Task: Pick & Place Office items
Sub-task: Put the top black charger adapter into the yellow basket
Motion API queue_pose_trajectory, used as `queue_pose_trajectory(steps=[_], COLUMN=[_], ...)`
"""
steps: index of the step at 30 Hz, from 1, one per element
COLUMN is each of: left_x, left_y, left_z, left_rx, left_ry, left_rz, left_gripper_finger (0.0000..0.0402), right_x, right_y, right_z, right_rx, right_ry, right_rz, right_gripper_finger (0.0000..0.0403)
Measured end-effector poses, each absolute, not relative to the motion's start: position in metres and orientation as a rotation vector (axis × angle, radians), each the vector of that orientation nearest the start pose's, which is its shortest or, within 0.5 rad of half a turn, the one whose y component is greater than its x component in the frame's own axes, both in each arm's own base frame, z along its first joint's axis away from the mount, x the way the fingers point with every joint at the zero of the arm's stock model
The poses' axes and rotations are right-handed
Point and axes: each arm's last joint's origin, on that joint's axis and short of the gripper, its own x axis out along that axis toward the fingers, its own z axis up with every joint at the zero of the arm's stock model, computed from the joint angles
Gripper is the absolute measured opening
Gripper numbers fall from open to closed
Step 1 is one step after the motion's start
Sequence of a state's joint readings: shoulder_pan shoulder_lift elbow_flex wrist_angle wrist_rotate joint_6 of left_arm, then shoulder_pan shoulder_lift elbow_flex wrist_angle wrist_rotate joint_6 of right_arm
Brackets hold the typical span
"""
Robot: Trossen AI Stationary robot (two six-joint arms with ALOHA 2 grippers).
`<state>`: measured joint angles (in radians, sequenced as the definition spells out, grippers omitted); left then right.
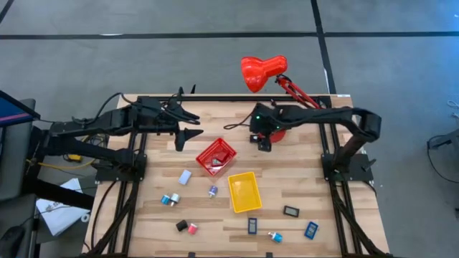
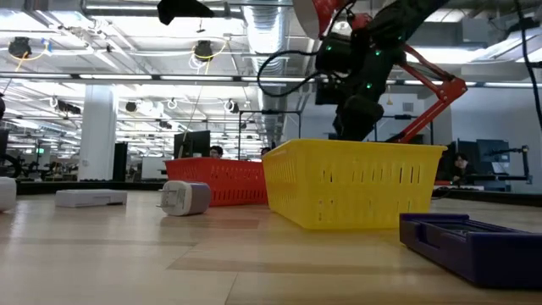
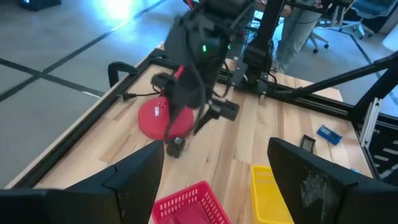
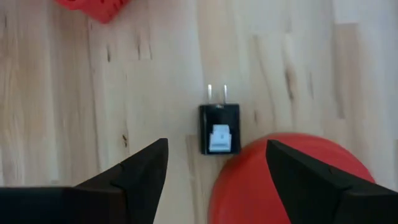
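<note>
The right gripper [image 1: 264, 145] hangs over the far part of the table [image 1: 301, 193], right by the round red base of the desk lamp [image 1: 262, 72]. Its two fingers stand wide apart and hold nothing. Just under it a small black plug [image 4: 219, 127] lies flat on the wood, with two metal prongs at one end and a pale label on top. The plug touches or almost touches the edge of the lamp base [image 4: 292, 177]. The left gripper [image 1: 192, 134] waits in the air over the far left part of the table, near the red tray [image 1: 216, 157]. Its fingers are wide open too and hold nothing. The yellow tray [image 1: 244, 191] sits just beside the red tray, closer to the front. The other small office items are spread over the front half of the table. A pale flat block [image 1: 185, 177] lies left of the red tray, and a small piece with a blue end [image 1: 213, 190] lies left of the yellow tray. A little blue and grey piece [image 1: 169, 200] lies more to the left. A black piece [image 1: 181, 226] and a pink piece [image 1: 192, 228] lie side by side near the front. A black flat rectangle [image 1: 290, 211], a dark blue one [image 1: 252, 225], a blue one [image 1: 310, 230] and a small light blue piece [image 1: 275, 236] lie at the front right.
</note>
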<state>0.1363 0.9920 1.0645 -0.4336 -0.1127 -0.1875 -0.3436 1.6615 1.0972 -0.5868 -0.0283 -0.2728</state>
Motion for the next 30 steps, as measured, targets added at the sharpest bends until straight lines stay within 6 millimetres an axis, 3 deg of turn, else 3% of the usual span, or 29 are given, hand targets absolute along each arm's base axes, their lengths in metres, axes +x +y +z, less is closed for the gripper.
queue_pose_trajectory(steps=[16,25,30], left_x=[0.204,0.204,0.204], left_y=[0.031,0.031,0.031], left_z=[0.368,0.369,0.369], left_rx=[-0.189,-0.189,-0.189], left_ry=[0.334,0.331,0.331], left_rz=[0.278,0.278,0.278], left_gripper_finger=[0.0282,0.0282,0.0282], right_x=[0.326,0.33,0.331], right_y=[-0.11,-0.112,-0.113], right_z=[0.151,0.151,0.151], right_rx=[-0.019,-0.028,-0.034], right_ry=[1.247,1.21,1.195], right_rz=[-0.102,-0.112,-0.113], right_gripper_finger=[0.0265,0.0263,0.0223])
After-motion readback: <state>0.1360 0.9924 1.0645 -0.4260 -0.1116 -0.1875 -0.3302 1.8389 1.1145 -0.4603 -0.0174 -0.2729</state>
